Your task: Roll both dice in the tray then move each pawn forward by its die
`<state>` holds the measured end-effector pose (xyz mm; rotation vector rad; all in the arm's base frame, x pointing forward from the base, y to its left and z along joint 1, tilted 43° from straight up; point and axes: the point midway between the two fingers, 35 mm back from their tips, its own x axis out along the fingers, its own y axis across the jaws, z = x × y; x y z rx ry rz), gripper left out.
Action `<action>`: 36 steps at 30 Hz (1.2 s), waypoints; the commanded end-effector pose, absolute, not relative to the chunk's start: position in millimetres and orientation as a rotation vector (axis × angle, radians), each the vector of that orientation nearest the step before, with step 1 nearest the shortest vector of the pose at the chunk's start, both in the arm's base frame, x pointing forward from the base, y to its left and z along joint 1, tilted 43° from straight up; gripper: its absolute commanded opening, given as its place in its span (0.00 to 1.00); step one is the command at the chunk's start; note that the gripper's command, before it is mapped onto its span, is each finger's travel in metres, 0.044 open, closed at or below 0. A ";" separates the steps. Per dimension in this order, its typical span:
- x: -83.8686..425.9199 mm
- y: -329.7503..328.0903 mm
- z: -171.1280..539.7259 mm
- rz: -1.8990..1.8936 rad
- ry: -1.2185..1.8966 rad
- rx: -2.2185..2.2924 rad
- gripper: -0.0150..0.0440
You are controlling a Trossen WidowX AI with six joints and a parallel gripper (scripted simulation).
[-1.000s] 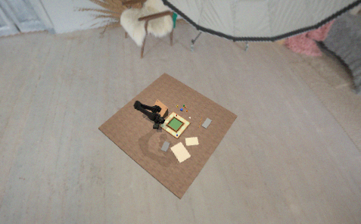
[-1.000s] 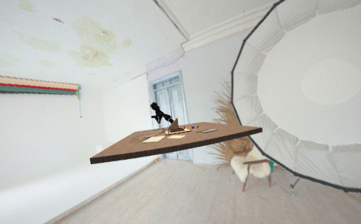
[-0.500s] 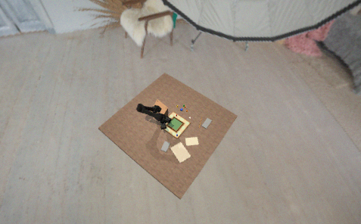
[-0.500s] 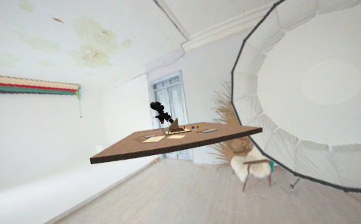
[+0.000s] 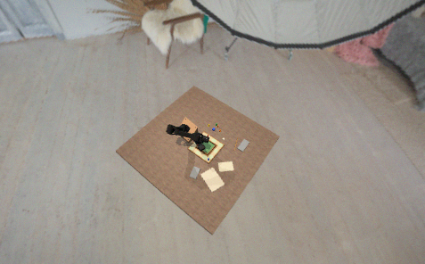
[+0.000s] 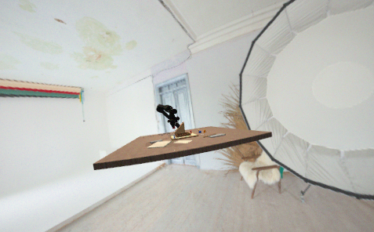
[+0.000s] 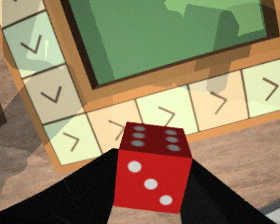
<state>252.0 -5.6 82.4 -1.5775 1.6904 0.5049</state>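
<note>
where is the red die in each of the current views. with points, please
top: too small to make out, the gripper (image 5: 201, 147) hides that spot by the tray
exterior: can't be picked out for sure near the gripper (image 6: 175, 126)
wrist: red die (image 7: 152, 177) at bottom centre, between the fingers
shared landmark: the board (image 5: 219, 150) (image 6: 192, 135) (image 7: 163, 114) around the tray (image 5: 208, 146) (image 7: 141, 45)

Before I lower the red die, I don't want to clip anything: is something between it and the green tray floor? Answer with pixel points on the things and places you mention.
The tray's wooden rim (image 7: 178, 67) stands between the red die (image 7: 152, 172) and the green floor (image 7: 141, 35); nothing else visible does.
</note>
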 end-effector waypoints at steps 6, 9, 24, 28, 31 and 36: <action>264.3 22.1 48.2 0.665 1.675 -1.699 0.25; 266.3 30.8 35.6 0.719 1.672 -1.741 0.25; 265.9 49.5 -3.1 0.948 1.651 -1.786 0.25; 262.4 46.1 -6.5 1.061 1.615 -1.662 0.25; 260.3 44.5 -8.6 1.138 1.571 -1.574 0.25; 258.0 43.4 -11.8 1.251 1.464 -1.435 0.25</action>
